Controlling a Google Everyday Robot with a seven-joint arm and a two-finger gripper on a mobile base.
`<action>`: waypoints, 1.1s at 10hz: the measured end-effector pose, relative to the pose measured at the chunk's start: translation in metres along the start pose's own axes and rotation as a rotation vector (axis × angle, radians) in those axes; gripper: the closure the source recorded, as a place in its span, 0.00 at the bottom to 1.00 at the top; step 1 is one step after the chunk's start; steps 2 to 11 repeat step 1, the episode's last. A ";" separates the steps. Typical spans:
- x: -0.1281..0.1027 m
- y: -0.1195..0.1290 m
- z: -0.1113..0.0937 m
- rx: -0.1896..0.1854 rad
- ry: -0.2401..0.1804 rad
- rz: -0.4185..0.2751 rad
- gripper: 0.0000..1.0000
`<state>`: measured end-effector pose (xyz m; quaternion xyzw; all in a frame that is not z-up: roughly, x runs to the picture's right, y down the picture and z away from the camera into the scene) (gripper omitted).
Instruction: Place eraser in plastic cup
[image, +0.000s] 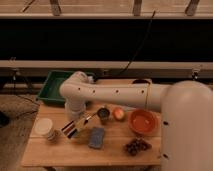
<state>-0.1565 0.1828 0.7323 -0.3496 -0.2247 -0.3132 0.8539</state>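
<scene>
White arm reaches across the tabletop (55, 152) from the right, elbow bent, wrist dropping down just left of the dark grey cup (103, 114). Hand (75, 127) low, left of that cup, open above the eraser (73, 127): dark narrow bar, lighter stripe, tilted. Blue sponge (97, 137) lies just below the cup. Plastic cup: cannot make it out.

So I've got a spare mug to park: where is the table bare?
Bare wood runs along the table's front edge, between the white bowls and blue sponge. The gripper hangs low beside the bowls. It is crowded from the dark cup past the peach-coloured fruit to the orange bowl.
</scene>
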 end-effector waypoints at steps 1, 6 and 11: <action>-0.001 -0.001 0.000 0.000 0.000 -0.003 0.20; -0.001 -0.001 0.000 0.000 0.000 -0.003 0.20; -0.001 -0.001 0.000 0.000 0.000 -0.003 0.20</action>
